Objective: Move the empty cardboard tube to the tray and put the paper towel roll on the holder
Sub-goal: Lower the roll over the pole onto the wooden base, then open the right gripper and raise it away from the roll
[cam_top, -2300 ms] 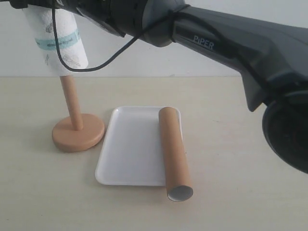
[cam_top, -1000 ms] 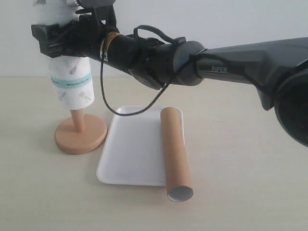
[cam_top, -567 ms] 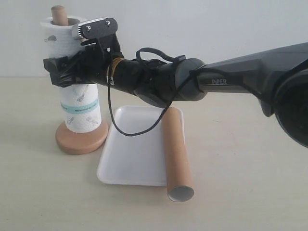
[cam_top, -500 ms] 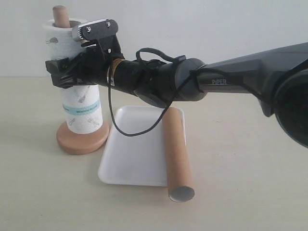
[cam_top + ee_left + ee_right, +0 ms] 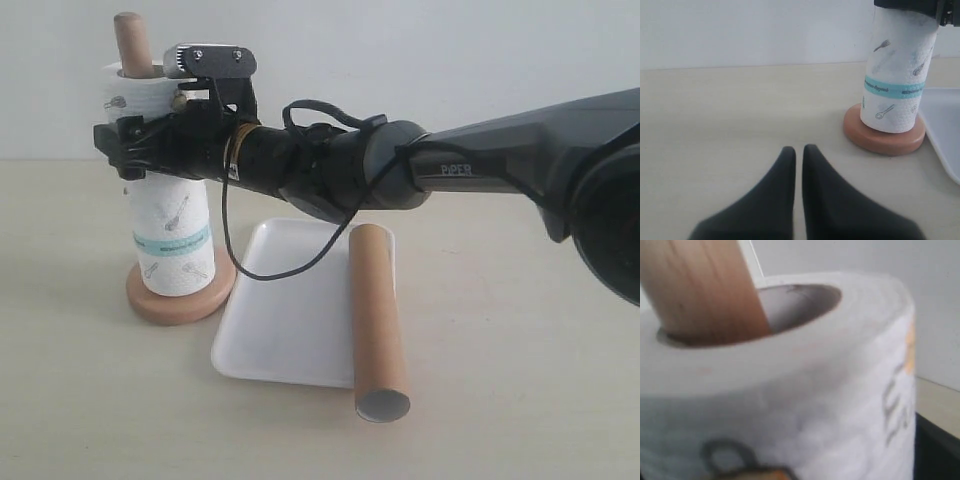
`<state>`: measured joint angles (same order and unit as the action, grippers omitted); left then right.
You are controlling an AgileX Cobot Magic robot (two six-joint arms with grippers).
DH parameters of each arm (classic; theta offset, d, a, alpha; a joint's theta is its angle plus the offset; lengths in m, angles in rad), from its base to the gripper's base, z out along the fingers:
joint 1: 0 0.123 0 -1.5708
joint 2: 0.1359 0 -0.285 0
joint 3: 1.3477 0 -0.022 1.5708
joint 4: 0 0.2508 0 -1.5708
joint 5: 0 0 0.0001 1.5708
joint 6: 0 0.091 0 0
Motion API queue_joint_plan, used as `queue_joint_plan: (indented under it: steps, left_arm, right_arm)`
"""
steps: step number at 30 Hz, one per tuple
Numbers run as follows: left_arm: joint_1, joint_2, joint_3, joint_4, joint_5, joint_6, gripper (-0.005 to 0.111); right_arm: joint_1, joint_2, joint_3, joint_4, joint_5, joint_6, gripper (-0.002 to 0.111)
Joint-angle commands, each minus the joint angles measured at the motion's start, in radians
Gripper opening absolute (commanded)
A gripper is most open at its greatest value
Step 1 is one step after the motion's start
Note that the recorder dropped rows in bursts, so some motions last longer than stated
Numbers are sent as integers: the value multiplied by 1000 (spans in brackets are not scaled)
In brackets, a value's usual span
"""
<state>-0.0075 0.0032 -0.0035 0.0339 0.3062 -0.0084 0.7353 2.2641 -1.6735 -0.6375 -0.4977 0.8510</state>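
The paper towel roll (image 5: 168,232) stands upright over the holder's rod (image 5: 131,42), its lower end on the wooden disc base (image 5: 180,298). My right gripper (image 5: 140,140) reaches in from the right and is open around the roll's upper part. In the right wrist view the roll (image 5: 815,405) fills the picture, with the rod (image 5: 705,290) rising through its core. The empty cardboard tube (image 5: 378,320) lies along the right side of the white tray (image 5: 285,320), its near end overhanging the rim. My left gripper (image 5: 795,150) is shut on nothing, well above the table near the holder base (image 5: 885,141).
The right arm (image 5: 480,165) stretches across above the tray's far end, with a black cable (image 5: 270,270) hanging from it. A pale wall stands behind the table. The tray's corner (image 5: 945,145) shows beside the holder in the left wrist view.
The roll has slid down the rod from partway along it to rest on the base, the right gripper lowering with it. Holder, tray and tube sit slightly further right in view.
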Motion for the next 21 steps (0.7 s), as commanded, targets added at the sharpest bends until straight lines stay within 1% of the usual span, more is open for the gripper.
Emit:
queue_joint_plan:
  steps: [1, 2, 5, 7, 14, 21]
  left_arm:
    - [-5, -3, 4, -8, 1, 2, 4]
    - [-5, -3, 4, -8, 1, 2, 4]
    - [-5, -3, 4, -8, 1, 2, 4]
    - [-5, -3, 4, -8, 1, 2, 4]
    - [-5, -3, 4, -8, 1, 2, 4]
    - [-5, -3, 4, -8, 1, 2, 4]
  right_arm:
    - [-6, -27, 0, -160, -168, -16, 86]
    - [-6, -38, 0, -218, -181, -14, 86]
    - [-6, -60, 0, -272, -164, 19, 86]
    - [-6, -80, 0, -274, -146, 25, 86]
    - [-6, -140, 0, -277, 32, 25, 86]
    - [-6, -185, 0, -323, 19, 29, 86]
